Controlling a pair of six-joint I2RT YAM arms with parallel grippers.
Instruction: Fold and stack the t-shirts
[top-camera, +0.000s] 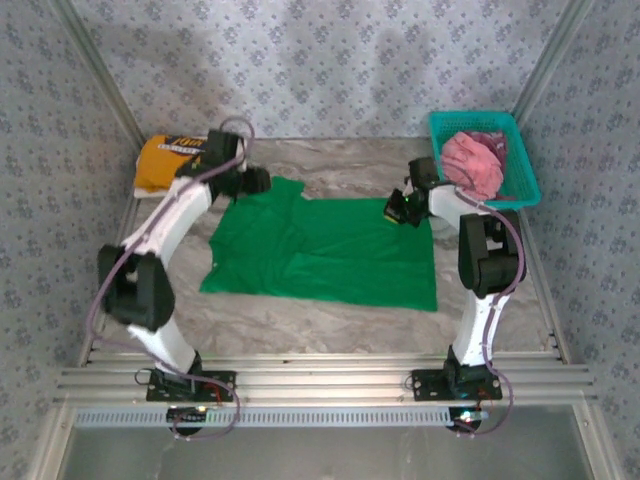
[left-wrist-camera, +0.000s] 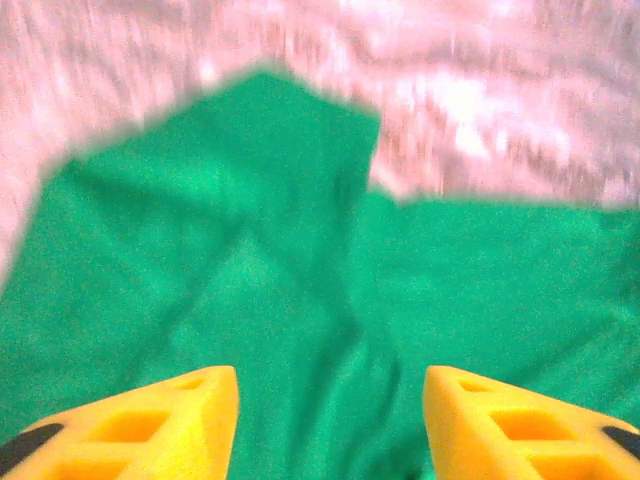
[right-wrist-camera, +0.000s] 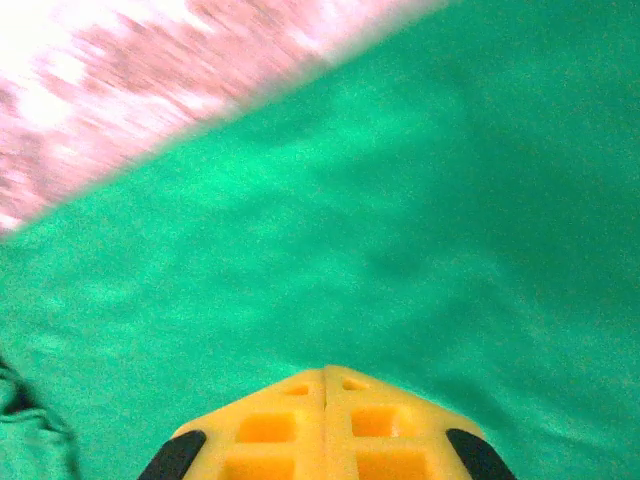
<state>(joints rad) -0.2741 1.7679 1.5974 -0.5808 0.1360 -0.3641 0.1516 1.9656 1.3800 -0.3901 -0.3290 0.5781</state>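
The bright green t-shirt (top-camera: 320, 250) lies spread flat in the middle of the table, one sleeve (left-wrist-camera: 250, 160) pointing toward the back. My left gripper (top-camera: 262, 182) hovers at the shirt's far left corner by that sleeve. Its yellow fingers stand open over the cloth (left-wrist-camera: 330, 400) with nothing between them. My right gripper (top-camera: 393, 212) sits at the shirt's far right edge, fingers shut flush together (right-wrist-camera: 327, 372) above the green cloth (right-wrist-camera: 350, 220), no fold visibly pinched. A folded yellow-orange tee (top-camera: 165, 160) with dark print lies at the back left. A pink tee (top-camera: 475, 160) is bunched in the basket.
The teal plastic basket (top-camera: 470, 117) stands at the back right corner. Marbled tabletop (top-camera: 330, 325) shows in front of the shirt and behind it (left-wrist-camera: 480, 90). Patterned walls and metal rails (top-camera: 320, 380) close in the work area.
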